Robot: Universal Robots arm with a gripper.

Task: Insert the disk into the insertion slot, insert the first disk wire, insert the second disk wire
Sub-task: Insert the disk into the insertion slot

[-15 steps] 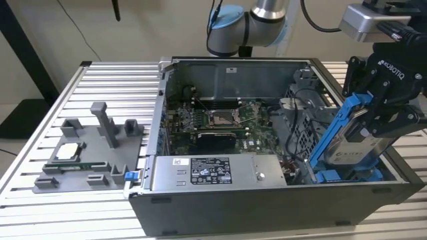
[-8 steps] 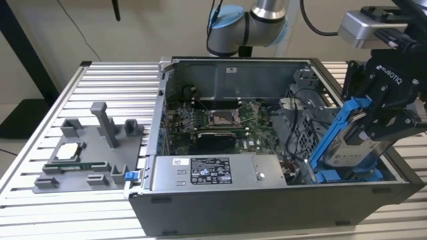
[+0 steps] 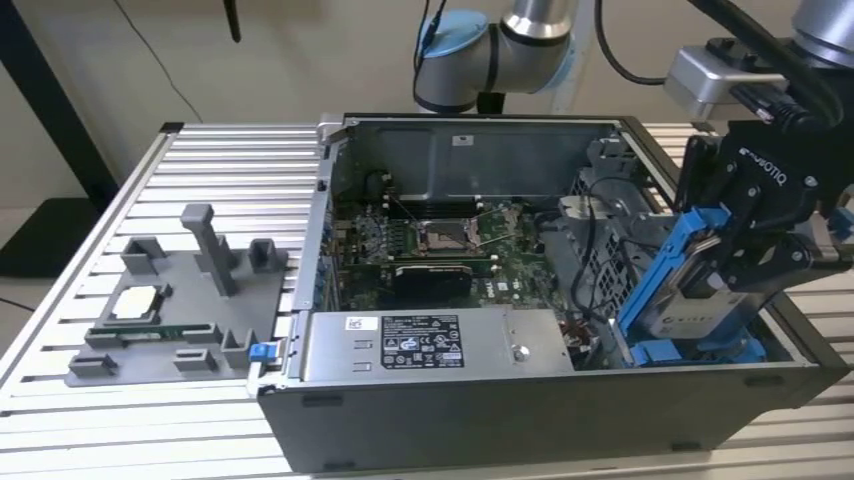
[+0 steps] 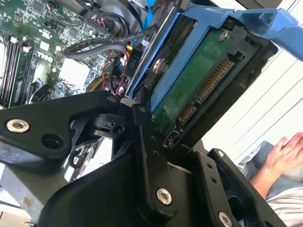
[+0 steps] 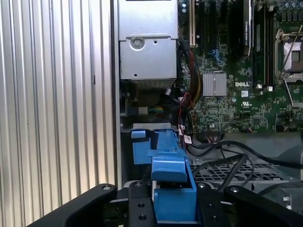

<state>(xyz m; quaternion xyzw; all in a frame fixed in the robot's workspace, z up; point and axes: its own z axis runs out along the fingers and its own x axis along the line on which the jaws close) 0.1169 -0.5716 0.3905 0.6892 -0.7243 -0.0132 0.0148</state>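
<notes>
**Drive hung tilted over open computer**

The disk [image 3: 674, 310], a flat silver-grey drive with a white label clipped in a bright blue plastic frame, hung steeply tilted above the case corner at the exterior view's right. Its lower end was near another blue carrier [image 3: 661, 352]. In the second wrist view its underside showed a green circuit board [image 4: 199, 80] edged with connector pins.

It looked rigid and dense for its size. It would probably bear firm pressure on the frame's sides but not knocks or contact on the bare board, and the smooth plastic might flex or slip.

The gripper's [image 3: 731, 280] jaws were clamped across the frame's thickness. Around them lay the open case [image 3: 534, 400], its motherboard [image 3: 441, 240] exposed, on a ribbed desk [image 3: 80, 420]. A person's hand [image 4: 284, 151] rested nearby.
</notes>
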